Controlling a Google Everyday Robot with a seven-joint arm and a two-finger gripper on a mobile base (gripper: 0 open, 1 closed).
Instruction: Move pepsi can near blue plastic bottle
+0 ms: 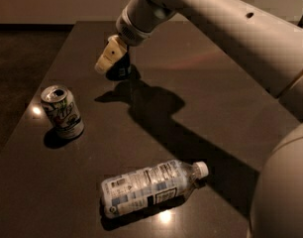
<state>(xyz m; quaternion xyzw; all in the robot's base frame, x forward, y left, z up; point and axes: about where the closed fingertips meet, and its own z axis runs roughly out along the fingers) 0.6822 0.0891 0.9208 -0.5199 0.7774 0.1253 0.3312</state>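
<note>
The pepsi can (122, 70) stands at the far middle of the dark table (206, 98); only its dark lower body shows, its top hidden behind the gripper. My gripper (110, 57), cream coloured at the end of the pale arm, is down over the can's top and left side. The blue plastic bottle (151, 186), clear with a white cap and pale label, lies on its side near the table's front, cap pointing right, well apart from the can.
A white and green can (62, 112) stands upright at the table's left side, near the left edge. The arm's large body (285, 192) fills the right of the view and casts a broad shadow across the table's middle.
</note>
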